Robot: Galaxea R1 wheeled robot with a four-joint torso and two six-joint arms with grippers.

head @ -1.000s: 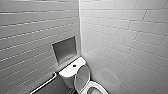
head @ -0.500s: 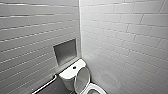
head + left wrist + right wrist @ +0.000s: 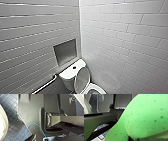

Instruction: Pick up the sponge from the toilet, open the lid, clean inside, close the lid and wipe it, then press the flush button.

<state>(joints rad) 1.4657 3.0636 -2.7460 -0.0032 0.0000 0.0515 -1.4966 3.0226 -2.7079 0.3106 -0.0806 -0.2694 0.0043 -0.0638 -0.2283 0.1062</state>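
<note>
Right tool [image 3: 134, 138] clenched on the sponge [image 3: 146, 117], held clear of the floor. Toilet [image 3: 65, 81] lay ahead and below, in the corner. Lid [image 3: 82, 79] stood raised against the tank [image 3: 72, 70], bowl [image 3: 97, 87] exposed. Judged: the reach goes forward and down. Left tool state: could not tell.

Head view: the bowl of the toilet [image 3: 70, 73] was cut off by the frame edge at 6 o'clock, and the raised lid [image 3: 82, 80] hid part of the tank behind it. The grab rail [image 3: 46, 84], toward 7 o'clock, ran out of frame. The dark spot [image 3: 74, 67] on the tank was too small to identify. Right wrist view: the sponge [image 3: 144, 117] overran the frame, so its outline was incomplete.
</note>
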